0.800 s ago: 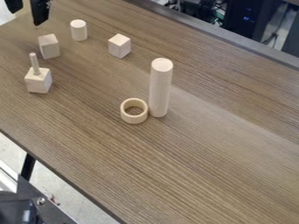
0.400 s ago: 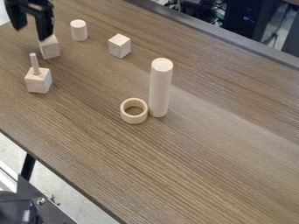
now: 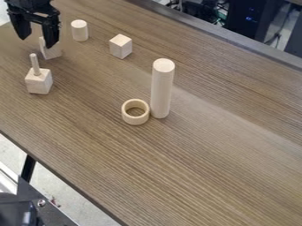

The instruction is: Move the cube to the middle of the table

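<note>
Just below my reach in the view, a block (image 3: 38, 83) with an upright peg (image 3: 35, 65) stands near a plain cube (image 3: 51, 53); a short cylinder (image 3: 80, 31) sits upright to that cube's upper right. A second cube (image 3: 121, 46) (which one the task means, I cannot tell) stands further right, toward the tall upright cylinder (image 3: 162, 90) and the ring (image 3: 135, 120) just beside its foot. That pair stands near the middle of the table (image 3: 206, 154). The tabletop stretches on from them toward the lower right, between the near edge, slanting down at lower left, and the dark far edge, slanting across the upper right. My gripper (image 3: 37, 40) hangs at the upper left, fingers wide apart, one overlapping the first cube in the view; whether it touches, I cannot tell.
</note>
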Controlling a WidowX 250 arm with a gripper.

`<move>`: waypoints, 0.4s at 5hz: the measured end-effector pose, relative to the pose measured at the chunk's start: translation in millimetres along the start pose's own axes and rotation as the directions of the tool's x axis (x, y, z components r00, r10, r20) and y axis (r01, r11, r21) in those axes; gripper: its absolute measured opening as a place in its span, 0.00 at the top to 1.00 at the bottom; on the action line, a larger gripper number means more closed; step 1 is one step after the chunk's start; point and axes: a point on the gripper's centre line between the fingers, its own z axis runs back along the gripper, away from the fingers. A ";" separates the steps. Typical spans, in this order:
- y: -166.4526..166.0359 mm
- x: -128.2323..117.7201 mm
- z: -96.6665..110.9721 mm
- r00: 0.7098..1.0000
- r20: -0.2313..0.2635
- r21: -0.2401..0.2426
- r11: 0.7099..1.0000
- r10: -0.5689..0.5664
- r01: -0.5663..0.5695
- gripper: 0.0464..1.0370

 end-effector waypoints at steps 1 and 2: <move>-1.5 0.4 3.2 0.997 0.037 -0.022 0.997 0.073 -0.072 0.04; -1.4 2.2 12.8 0.979 0.076 -0.059 0.981 0.187 -0.183 0.04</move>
